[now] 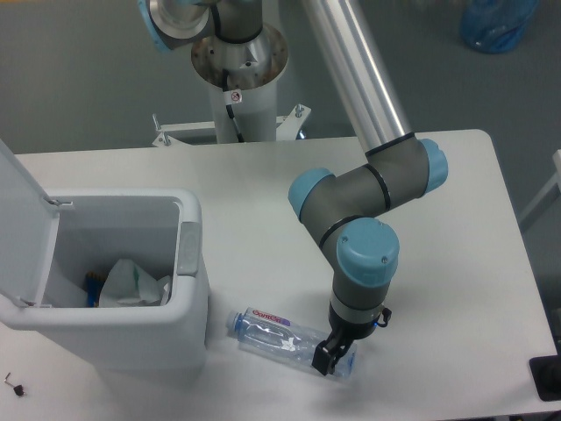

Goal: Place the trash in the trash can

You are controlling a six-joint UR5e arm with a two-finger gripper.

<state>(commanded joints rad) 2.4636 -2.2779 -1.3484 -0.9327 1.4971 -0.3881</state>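
- Wrapper (pixel 130 282) lies inside the bin (pixel 191 298), lid (pixel 22 224) flipped up. First item counts as done.
- Bottle (pixel 285 341) lies flat on the table (pixel 263 202), just right of the bin, blue cap toward it.
- Gripper (pixel 330 358) is over the bottle's far end, coming down; cannot tell whether it touches the base. Fingers are dark and small in this view; cannot tell whether apart or clamped.
- Step in hand, as judged: the grasp of the bottle.
- Next move needs a firm pinch on crushed, slippery plastic, then lift, carry left over the open bin, release. Off-centre hold may let the bottle swing.
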